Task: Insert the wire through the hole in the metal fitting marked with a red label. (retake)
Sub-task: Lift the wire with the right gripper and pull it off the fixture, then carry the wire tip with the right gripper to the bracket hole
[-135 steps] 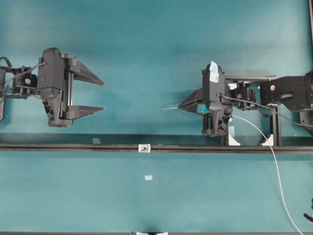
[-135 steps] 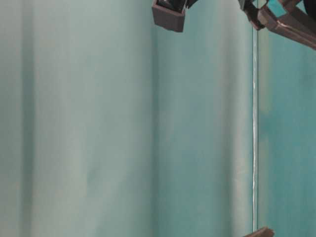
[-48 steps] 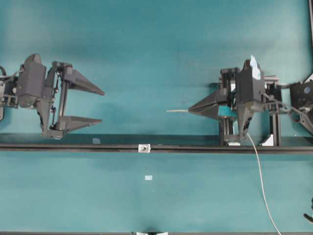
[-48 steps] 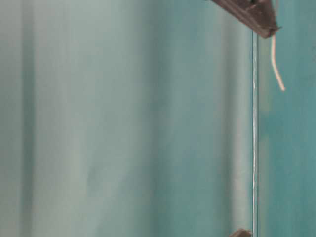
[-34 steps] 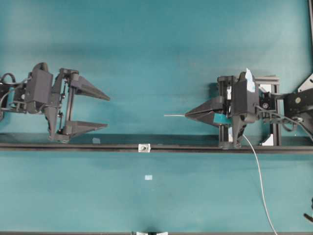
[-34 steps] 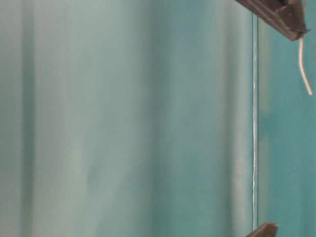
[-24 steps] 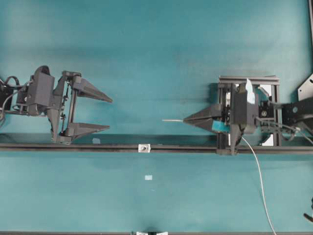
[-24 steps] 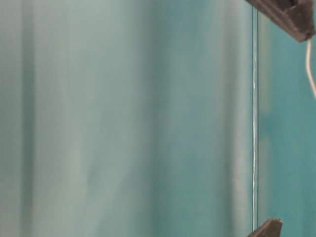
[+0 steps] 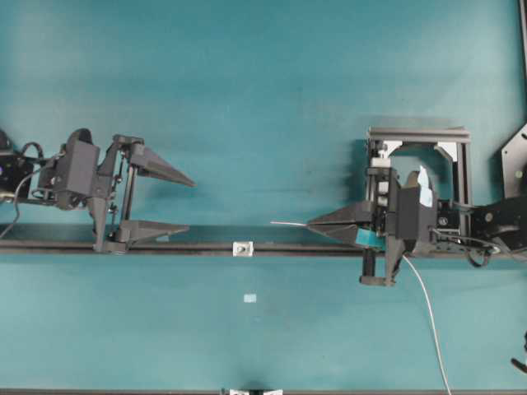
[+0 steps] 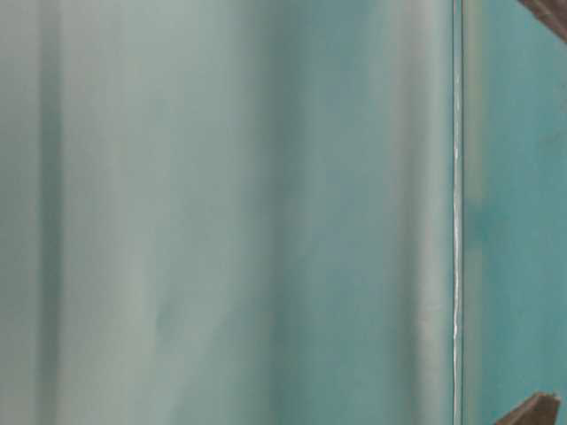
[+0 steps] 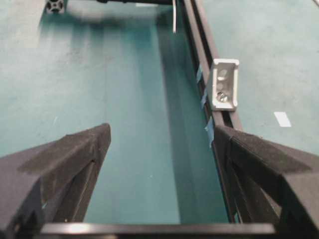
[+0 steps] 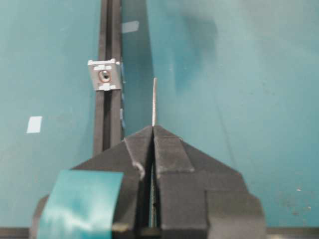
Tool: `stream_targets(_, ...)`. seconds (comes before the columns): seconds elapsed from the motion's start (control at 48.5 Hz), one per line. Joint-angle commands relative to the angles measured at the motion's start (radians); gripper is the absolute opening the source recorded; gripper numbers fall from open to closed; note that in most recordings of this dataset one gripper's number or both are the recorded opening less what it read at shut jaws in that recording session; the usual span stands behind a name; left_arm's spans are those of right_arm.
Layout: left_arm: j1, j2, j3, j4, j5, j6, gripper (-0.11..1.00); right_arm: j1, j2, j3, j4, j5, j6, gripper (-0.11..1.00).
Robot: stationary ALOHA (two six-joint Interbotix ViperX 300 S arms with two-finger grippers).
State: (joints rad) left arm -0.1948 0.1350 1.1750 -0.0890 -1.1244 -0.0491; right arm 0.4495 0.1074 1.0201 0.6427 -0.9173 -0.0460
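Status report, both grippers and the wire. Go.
Left gripper open, empty, by the rail. Right gripper shut on wire, tip short of fitting, not threaded. Nothing between them.

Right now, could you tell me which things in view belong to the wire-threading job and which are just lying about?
Job:
wire, in the right gripper
metal fitting
black rail
left gripper, jaws open

Lying about:
pale sticker
metal frame

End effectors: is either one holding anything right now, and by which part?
The right end effector is shut on the wire, gripping it near its free end so a short tip sticks out ahead. The left end effector is open and empty.
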Motion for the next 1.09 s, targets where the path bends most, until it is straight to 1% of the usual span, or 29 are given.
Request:
stream_targets(0.0,-0.015,0.018,-0.02,-0.003,-0.038,-0.009,0.58,0.014,0.002,-0.026,0.002,-0.012,0.0,0.02)
stream_targets(0.124,-0.031,0.072,-0.048,-0.002,-0.061,-0.029,0.58,0.023,0.025,-0.041,0.002,-0.017,0.0,0.02)
stream_targets(0.309,-0.066,0.146,-0.089,-0.003,-0.098,-0.032,0.58,0.044,0.048,-0.051,0.003,-0.044,0.003,0.02)
stream_targets(0.454,-0.071,0.179,-0.098,-0.003,-0.14,-0.034,0.58,0.064,0.057,-0.051,0.034,-0.058,0.005,0.02)
stream_targets(0.557,-0.071,0.189,-0.101,-0.003,-0.156,-0.037,0.58,0.083,0.071,-0.054,0.055,-0.078,0.005,0.02)
stream_targets(0.701,-0.074,0.187,-0.104,-0.003,-0.156,-0.064,0.58,0.104,0.094,-0.063,0.078,-0.107,0.005,0.02)
stream_targets(1.073,-0.112,0.184,-0.129,-0.003,-0.156,-0.072,0.58,0.11,0.133,-0.084,0.081,-0.121,0.006,0.02)
